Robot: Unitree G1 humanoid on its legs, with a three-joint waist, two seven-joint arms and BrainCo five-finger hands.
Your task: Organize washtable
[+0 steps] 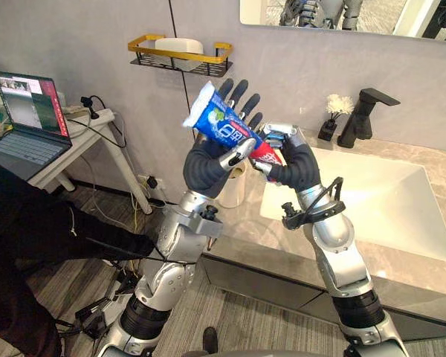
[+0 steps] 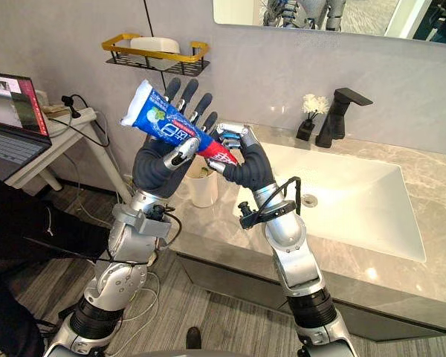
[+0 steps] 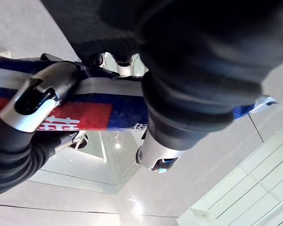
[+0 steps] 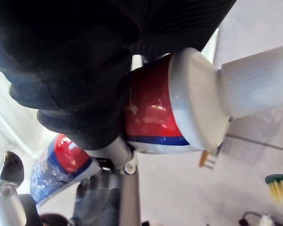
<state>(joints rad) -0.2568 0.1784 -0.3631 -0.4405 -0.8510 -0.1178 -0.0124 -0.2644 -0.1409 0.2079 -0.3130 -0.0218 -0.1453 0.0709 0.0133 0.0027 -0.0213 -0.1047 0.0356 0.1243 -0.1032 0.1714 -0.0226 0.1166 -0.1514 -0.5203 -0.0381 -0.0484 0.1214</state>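
A blue, white and red toothpaste tube (image 1: pixel 223 125) is held slanted in the air above the left end of the marble washtable (image 1: pixel 431 156). My left hand (image 1: pixel 208 167) is behind its middle, fingers straight up and thumb curled across the tube. My right hand (image 1: pixel 293 167) is curled round the red lower end by the white cap (image 4: pixel 254 89). The thumb (image 3: pixel 37 101) crosses the tube's red band in the left wrist view. Below the hands a white cup (image 2: pixel 202 186) stands on the counter.
The white sink (image 1: pixel 401 201) lies to the right, with a black faucet (image 1: pixel 364 115) and a small dark vase of white flowers (image 1: pixel 332 119) behind it. A yellow wall shelf (image 1: pixel 180 53) carries soap. A laptop (image 1: pixel 30 111) sits on a side table left. A person in dark clothes (image 1: pixel 15 238) is at the left.
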